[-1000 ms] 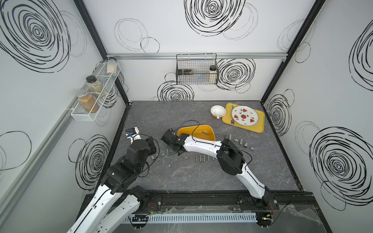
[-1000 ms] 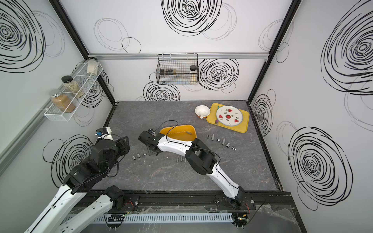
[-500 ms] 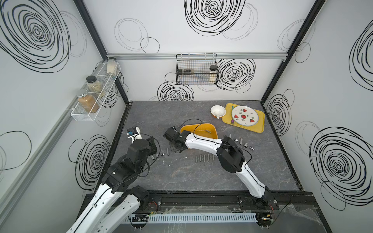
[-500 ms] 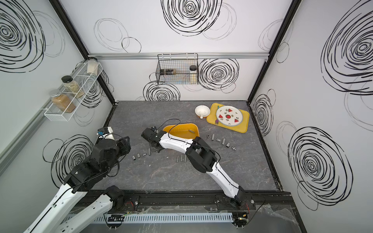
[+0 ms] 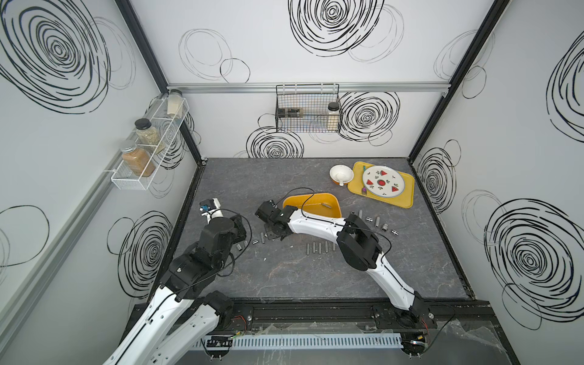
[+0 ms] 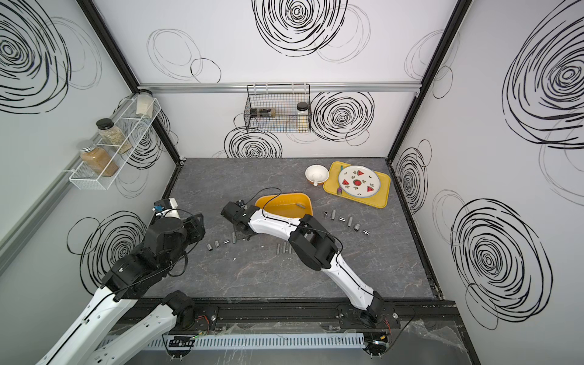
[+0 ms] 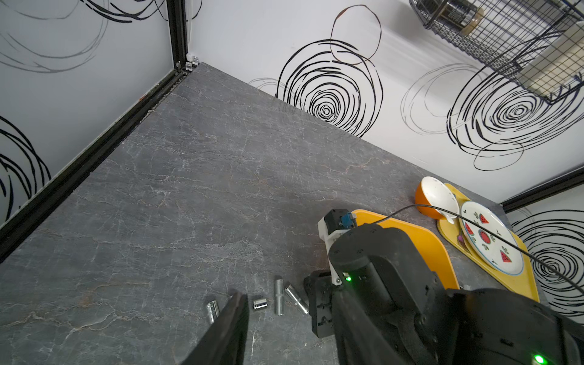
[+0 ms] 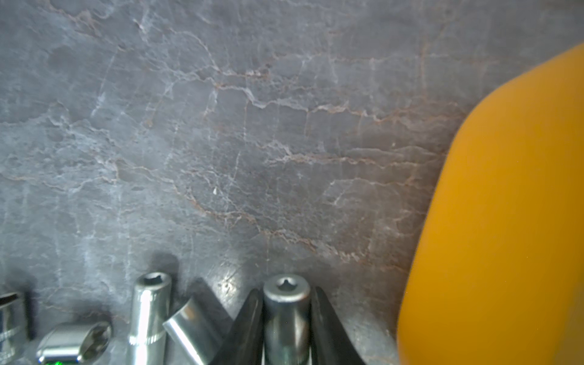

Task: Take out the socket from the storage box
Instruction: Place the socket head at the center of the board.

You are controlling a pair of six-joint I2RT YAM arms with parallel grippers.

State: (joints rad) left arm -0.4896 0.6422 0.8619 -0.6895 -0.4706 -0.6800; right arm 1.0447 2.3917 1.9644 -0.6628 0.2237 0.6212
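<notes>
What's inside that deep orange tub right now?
One small metal socket lies in the tub, near its far wall. The right arm covers the tub's near part, so anything there is hidden.

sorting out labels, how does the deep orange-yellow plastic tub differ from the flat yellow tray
The orange-yellow tub has tall walls; the yellow tray is nearly flat. The tub holds a metal socket; the tray bears a watermelon-patterned plate. Both are yellowish rectangles with rounded corners.

Watermelon plate (image 5: 383, 181) on yellow tray (image 5: 403, 199) — bowl (image 5: 341, 174) beside
</notes>
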